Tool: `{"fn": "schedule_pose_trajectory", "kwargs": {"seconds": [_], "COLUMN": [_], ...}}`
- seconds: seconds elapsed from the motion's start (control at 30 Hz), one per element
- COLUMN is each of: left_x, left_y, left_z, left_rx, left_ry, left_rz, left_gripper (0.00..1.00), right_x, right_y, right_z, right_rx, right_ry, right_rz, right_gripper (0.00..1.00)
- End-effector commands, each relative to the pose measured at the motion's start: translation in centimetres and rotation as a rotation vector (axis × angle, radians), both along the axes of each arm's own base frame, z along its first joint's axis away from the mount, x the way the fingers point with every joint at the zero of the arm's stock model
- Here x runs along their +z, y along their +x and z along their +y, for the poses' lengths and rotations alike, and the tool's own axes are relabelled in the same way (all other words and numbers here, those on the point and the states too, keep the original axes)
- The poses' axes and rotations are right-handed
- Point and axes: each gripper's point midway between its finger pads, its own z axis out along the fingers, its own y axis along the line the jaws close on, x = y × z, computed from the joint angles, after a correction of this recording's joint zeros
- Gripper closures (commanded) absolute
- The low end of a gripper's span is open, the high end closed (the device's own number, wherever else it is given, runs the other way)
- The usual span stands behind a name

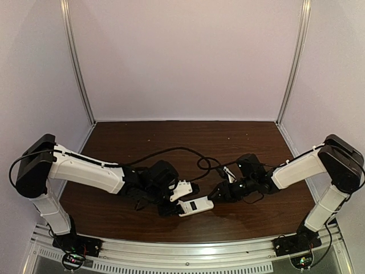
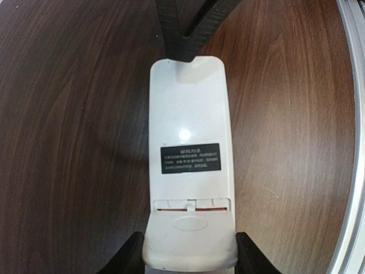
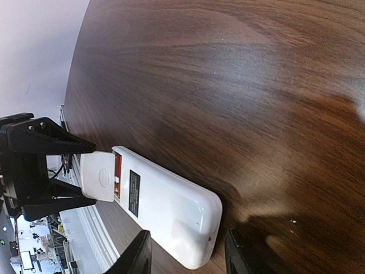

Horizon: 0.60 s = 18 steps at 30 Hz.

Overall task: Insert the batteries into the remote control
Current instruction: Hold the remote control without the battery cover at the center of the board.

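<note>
Left gripper [image 2: 189, 260] clamping remote control [image 2: 191, 114], right gripper [image 3: 188, 254] parted astride it, arms low

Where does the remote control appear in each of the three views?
Top external: remote control at bottom centre.
Left wrist: picture centre, white back upward.
Right wrist: lower left, lying diagonally.
Shared landmark: black label on its back.

White remote control [image 2: 191, 114], perhaps orange-red within.
</note>
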Motion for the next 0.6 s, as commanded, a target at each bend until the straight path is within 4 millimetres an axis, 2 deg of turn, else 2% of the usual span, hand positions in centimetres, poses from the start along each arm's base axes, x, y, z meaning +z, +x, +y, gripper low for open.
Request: {"fn": "schedule_pose_trajectory", "kwargs": {"seconds": [0.0,0.57], "left_x": [0.52,-0.13], "left_y": [0.38,0.27], "left_z": [-0.95,-1.34], "left_rx": [-0.012,-0.028], "left_ry": [-0.020,-0.015], "left_rz": [-0.022,-0.013], "left_gripper": [0.80,0.80], "right_x": [-1.08,-1.40], "right_y": [-0.49,-0.67], "right_z": [-0.29,-0.30], "right_rx": [0.000,0.007], "right_ry": [-0.007,-0.007], "right_rz": [0.029,0.036], "right_gripper": [0.55,0.56]}}
